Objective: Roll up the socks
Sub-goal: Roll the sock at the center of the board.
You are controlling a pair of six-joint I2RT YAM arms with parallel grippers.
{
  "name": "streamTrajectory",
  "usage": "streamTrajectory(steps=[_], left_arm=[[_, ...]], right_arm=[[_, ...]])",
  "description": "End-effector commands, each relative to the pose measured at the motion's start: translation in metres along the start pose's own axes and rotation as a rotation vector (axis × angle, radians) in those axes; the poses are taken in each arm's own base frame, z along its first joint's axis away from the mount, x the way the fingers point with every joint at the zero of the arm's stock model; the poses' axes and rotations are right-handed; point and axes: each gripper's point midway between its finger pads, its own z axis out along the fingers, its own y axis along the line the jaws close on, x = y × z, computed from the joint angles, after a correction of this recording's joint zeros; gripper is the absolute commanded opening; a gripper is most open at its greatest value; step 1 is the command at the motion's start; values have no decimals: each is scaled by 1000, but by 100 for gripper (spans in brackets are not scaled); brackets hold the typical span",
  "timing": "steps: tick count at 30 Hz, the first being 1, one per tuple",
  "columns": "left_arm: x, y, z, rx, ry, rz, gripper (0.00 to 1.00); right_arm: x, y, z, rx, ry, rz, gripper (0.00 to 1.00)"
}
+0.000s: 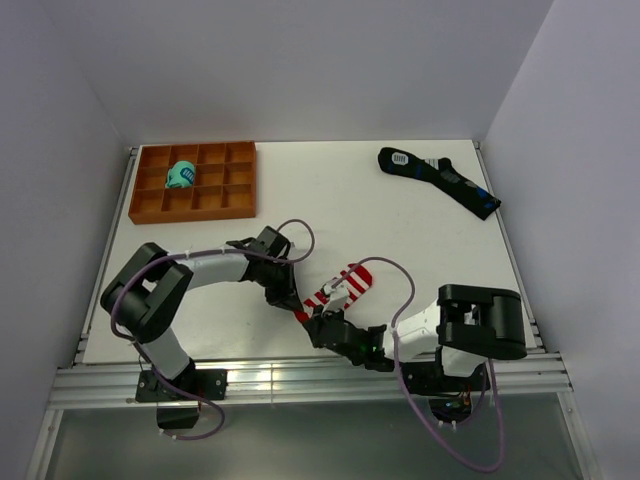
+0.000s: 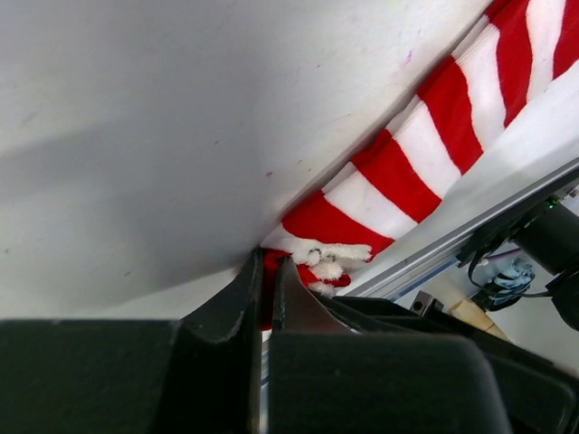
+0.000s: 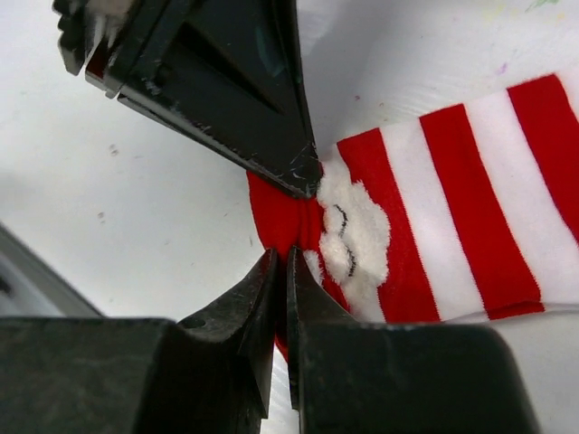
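The red and white striped socks (image 1: pixel 343 285) lie flat on the table near the front edge, running up to the right. Both grippers meet at their lower left red end. My left gripper (image 1: pixel 297 303) is shut on the red edge of the socks (image 2: pixel 398 176), pinching fabric between its fingertips (image 2: pixel 268 260). My right gripper (image 1: pixel 318 322) is shut on the same red end (image 3: pixel 434 217), just below the white fluffy patch (image 3: pixel 353 231). The left gripper's fingers (image 3: pixel 298 172) show in the right wrist view, touching the sock from above.
An orange compartment tray (image 1: pixel 193 182) stands at the back left with a teal sock bundle (image 1: pixel 181 175) in it. A long black sock with blue patches (image 1: pixel 440 180) lies at the back right. The table's front rail (image 1: pixel 300 378) runs just below the grippers.
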Motion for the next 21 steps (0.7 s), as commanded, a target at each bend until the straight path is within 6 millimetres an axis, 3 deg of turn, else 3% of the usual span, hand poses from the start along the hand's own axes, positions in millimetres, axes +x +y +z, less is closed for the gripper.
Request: streamTrajectory(steps=[1, 8, 12, 15, 21], left_arm=[[-3, 18, -4, -74, -57, -27, 2], [-22, 7, -23, -67, -191, -27, 18], [-35, -1, -37, -38, -293, -32, 29], [-40, -11, -51, 12, -369, -18, 32], [-34, -1, -46, 26, -378, 11, 32]], right_arm=[[68, -38, -23, -19, 284, -78, 6], [69, -25, -25, -167, 381, 33, 7], [73, -28, -23, -187, 467, 96, 7], [77, -27, -22, -198, 527, 120, 7], [83, -29, -26, -227, 607, 229, 7]])
